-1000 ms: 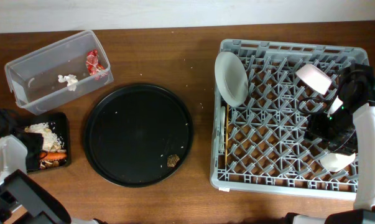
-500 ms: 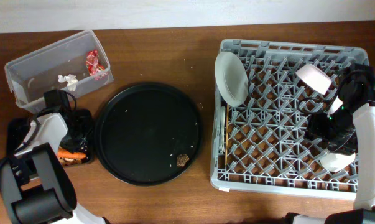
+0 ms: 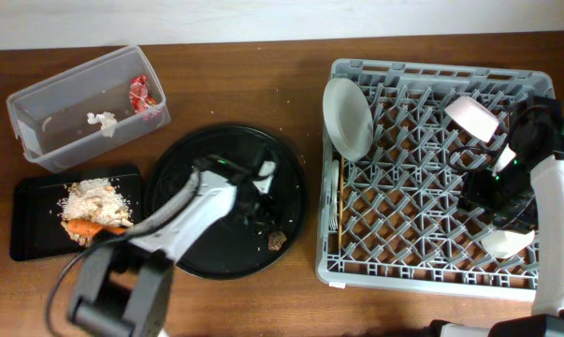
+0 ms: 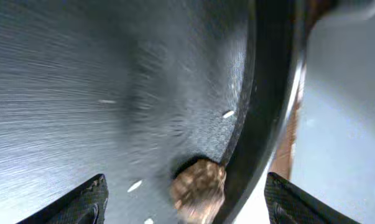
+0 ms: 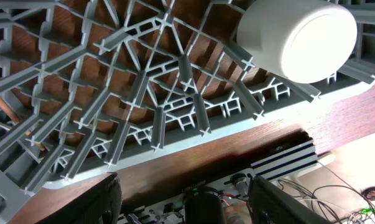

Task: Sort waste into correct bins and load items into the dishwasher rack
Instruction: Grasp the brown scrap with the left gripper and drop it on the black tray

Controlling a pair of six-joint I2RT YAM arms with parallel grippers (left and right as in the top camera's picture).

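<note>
Swinging away from the flat black rectangular tray (image 3: 29, 236), the left gripper (image 4: 186, 186) now hangs over the large round black tray (image 3: 230, 150). Its jaws are spread wide, with the small brown lump (image 4: 198, 186) between them against the rim — by my reading, the last scrap still unsorted. Uncovered, the flat tray shows rice (image 3: 94, 197) and an orange carrot (image 3: 81, 227). The right gripper (image 5: 182, 183) has not moved — jaws wide and empty above the grey plastic dishwasher rack (image 3: 431, 75), near a small white cup (image 5: 296, 37). The left wrist view is motion-smeared and the gripper blurs overhead, so its height above the lump is unclear.
</note>
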